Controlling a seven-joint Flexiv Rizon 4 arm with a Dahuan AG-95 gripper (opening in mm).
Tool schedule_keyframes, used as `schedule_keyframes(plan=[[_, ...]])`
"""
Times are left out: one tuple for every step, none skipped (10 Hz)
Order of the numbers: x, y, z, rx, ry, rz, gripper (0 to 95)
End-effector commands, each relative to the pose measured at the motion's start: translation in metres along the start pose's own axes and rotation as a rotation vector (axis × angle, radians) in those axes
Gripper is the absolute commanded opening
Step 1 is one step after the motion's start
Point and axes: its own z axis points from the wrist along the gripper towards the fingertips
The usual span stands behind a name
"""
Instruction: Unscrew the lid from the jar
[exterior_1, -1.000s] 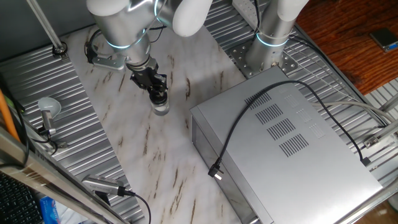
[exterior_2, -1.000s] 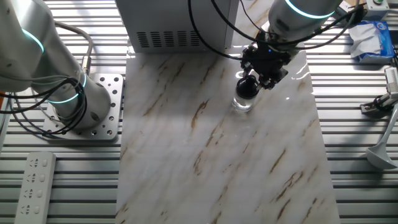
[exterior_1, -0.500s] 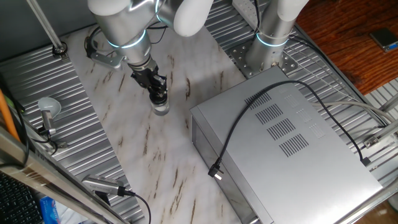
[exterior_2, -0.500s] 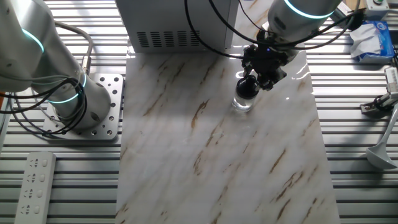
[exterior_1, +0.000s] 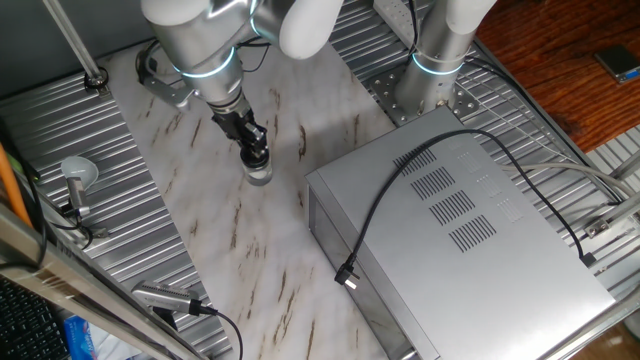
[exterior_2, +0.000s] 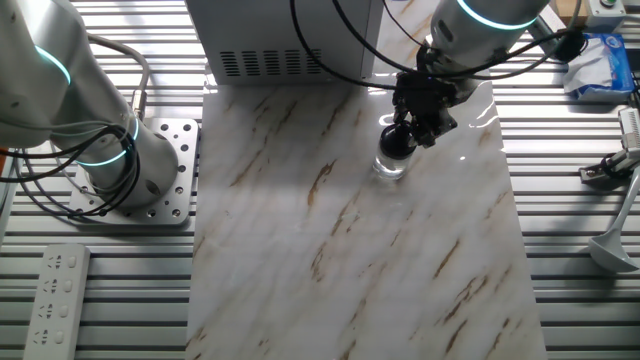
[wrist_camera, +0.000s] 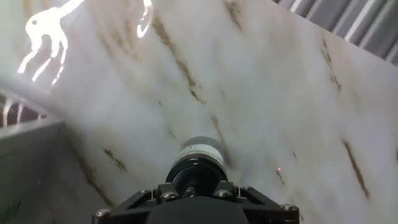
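The tiny clear jar (exterior_1: 260, 175) stands upright on the marble board, left of the grey metal box. It also shows in the other fixed view (exterior_2: 388, 167). Its dark lid (exterior_1: 257, 158) (exterior_2: 397, 143) sits on top. My gripper (exterior_1: 254, 152) (exterior_2: 408, 137) comes down from above with its fingers closed around the lid. In the hand view the dark lid (wrist_camera: 197, 172) sits right between the jaws of my gripper (wrist_camera: 196, 185), with the pale jar body (wrist_camera: 201, 152) just beyond it.
A large grey metal box (exterior_1: 460, 230) with a black cable over it lies to the right of the jar. A second arm's base (exterior_2: 120, 160) stands on a bolted plate. A ladle with a round bowl is at the left edge.
My gripper has turned about its own axis while staying on the lid. The jar has stayed in the same spot on the board.
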Motion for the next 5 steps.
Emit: schedule_keyframes(plan=[[0.0002,-0.0004,0.0001,0.004,-0.003,0.020,19.0],[0.0002,-0.0004,0.0001,0.003,-0.004,0.020,19.0],[0.0002,-0.0004,0.0001,0.001,-0.004,0.019,19.0],[0.0002,-0.0004,0.0002,0.000,-0.005,0.019,19.0],[0.0002,-0.0004,0.0002,0.000,-0.005,0.019,19.0]])
